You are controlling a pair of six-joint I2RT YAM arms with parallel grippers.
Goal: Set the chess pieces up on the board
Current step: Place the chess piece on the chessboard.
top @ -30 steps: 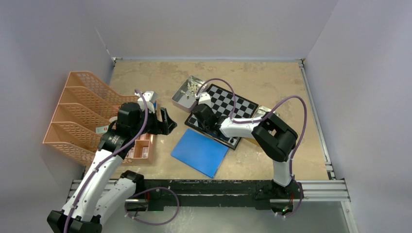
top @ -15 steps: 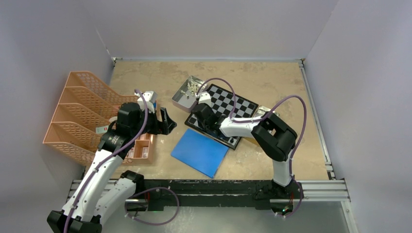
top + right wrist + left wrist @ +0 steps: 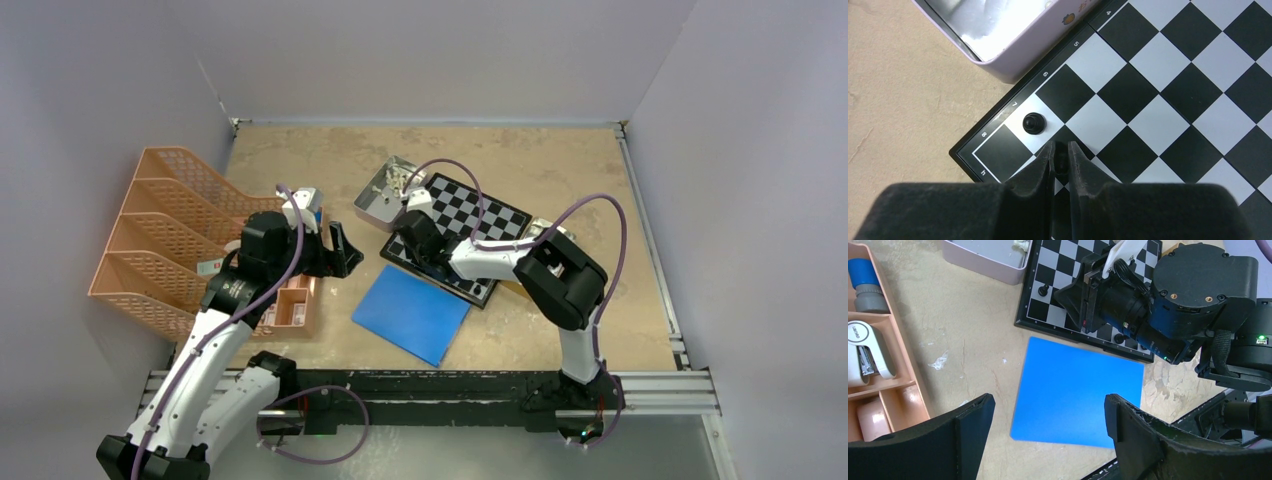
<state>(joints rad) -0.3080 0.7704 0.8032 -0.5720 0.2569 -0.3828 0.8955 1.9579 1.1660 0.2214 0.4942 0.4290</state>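
Note:
The board (image 3: 490, 215) of black and silvery checks lies mid-table, turned at an angle. My right gripper (image 3: 1061, 150) hangs over its near-left corner, shut on a small black chess piece (image 3: 1061, 161) just above a dark square. One black pawn (image 3: 1033, 123) stands on the white square beside it, and it shows as well in the left wrist view (image 3: 1044, 289). Another black piece (image 3: 1118, 338) stands at the board's near edge. My left gripper (image 3: 1048, 425) is open and empty, above bare table beside the blue sheet (image 3: 1078, 390), well left of the board.
A pale metal tin (image 3: 385, 190) with light pieces inside touches the board's far-left edge. An orange file rack (image 3: 160, 230) and an orange organizer tray (image 3: 290, 305) with a stapler (image 3: 865, 352) stand at the left. Grey walls enclose the table.
The right jaws have closed a little tighter on the black piece, and the right arm's elbow has shifted slightly left. The left arm has not moved.

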